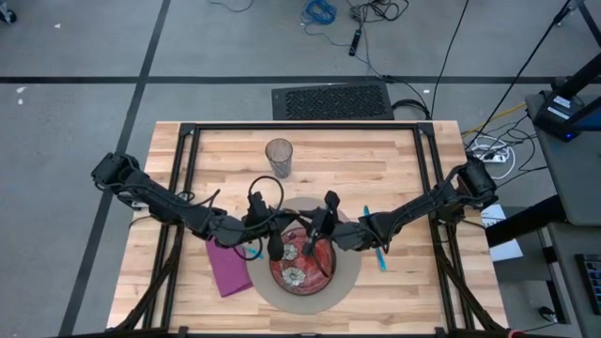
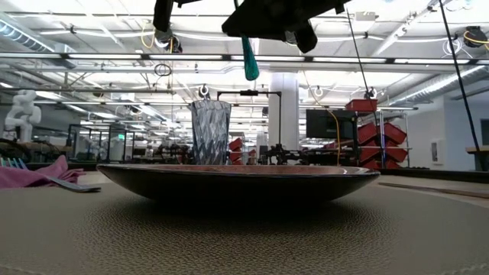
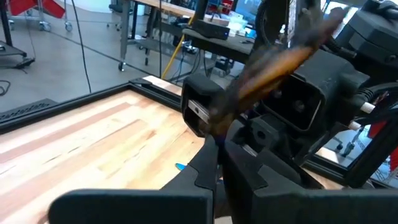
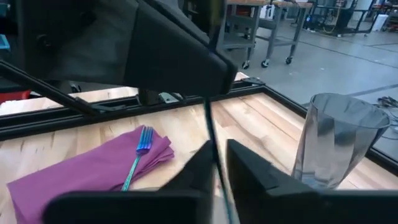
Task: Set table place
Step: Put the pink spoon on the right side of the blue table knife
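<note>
A red patterned plate lies on the round grey-tan mat. Both grippers hang over the plate. My right gripper is shut on a thin teal utensil. My left gripper is over the plate's left rim with its fingers together, and they hold the utensil too. A purple napkin lies left of the mat with a blue fork on it. A blue piece of cutlery lies right of the mat. The clear glass stands on the table behind the mat. My right gripper pinches the teal utensil between its two fingers, which point nearly sideways. The utensil shows edge-on as a thin line between the fingers. Its lower end hangs below the gripper, well clear of the plate.
The table's black frame bars run along the left, right and far sides. The two arms reach in from the left and right and nearly meet over the plate. Bare wood lies to the right of the glass.
</note>
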